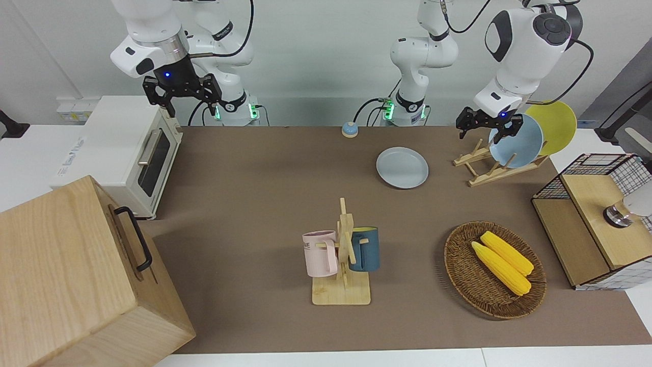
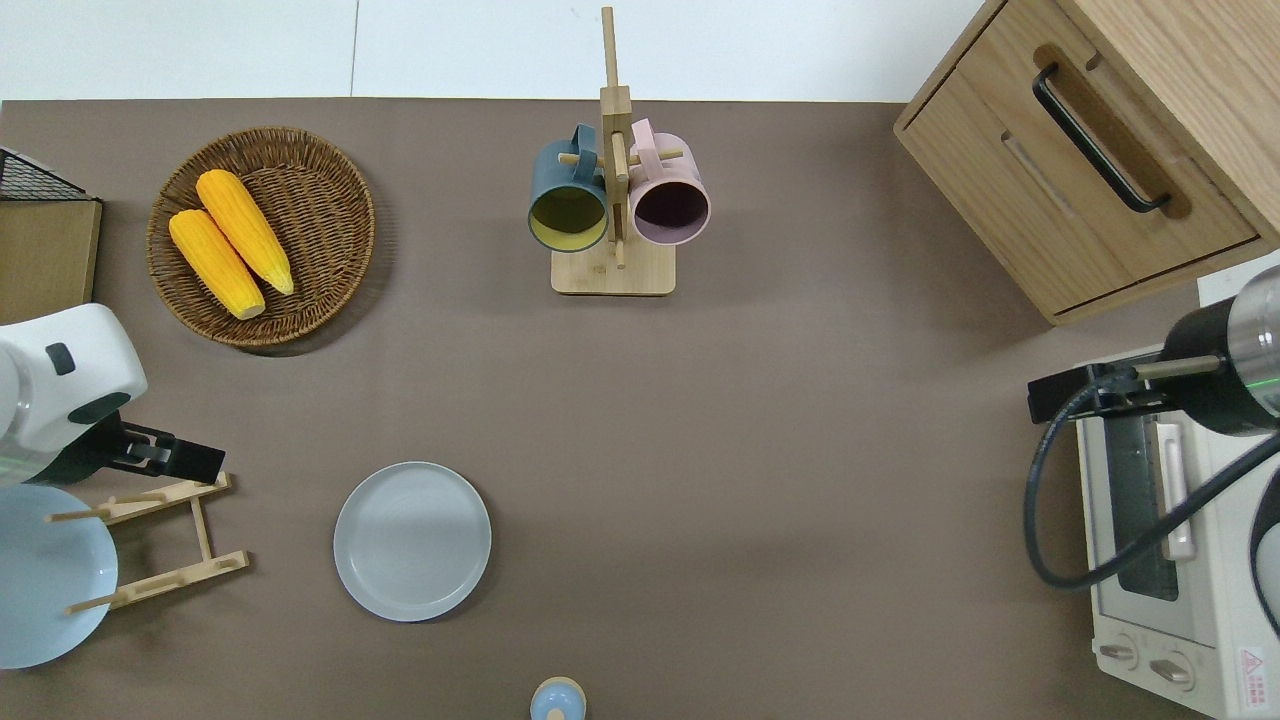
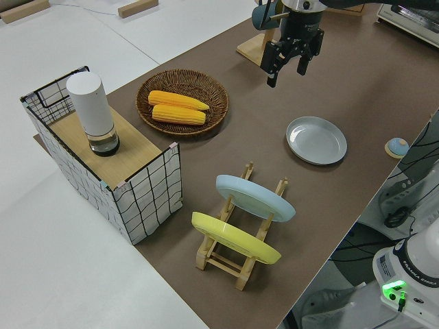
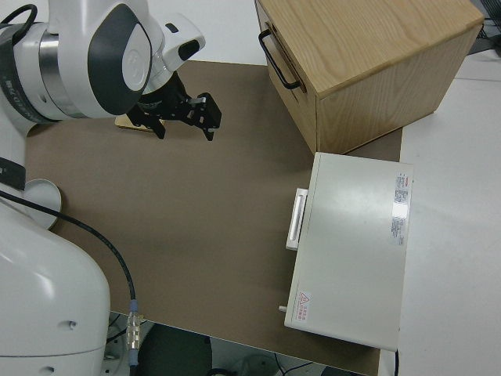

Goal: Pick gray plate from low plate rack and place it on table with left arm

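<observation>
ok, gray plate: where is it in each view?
Front: gray plate flat on the table, upper middle, beside the rack.
Overhead: lower part, between the rack and the middle.
Left side: mid-frame toward the edge by the robots.
Right side: not clearly in it.
Shared landmark: the rack, holding the blue and yellow plates.

In the overhead view the blue plate point(image 2: 45, 570) runs off the picture's edge, and the yellow plate is out of sight there altogether. The left gripper point(image 2: 170, 458) is half covered by its own wrist, so its fingers point(image 2: 195, 462) show only as a dark block above the rack point(image 2: 160, 545). The oven point(image 2: 1165, 560) under the right gripper point(image 1: 186, 97) is cut by the frame.
</observation>
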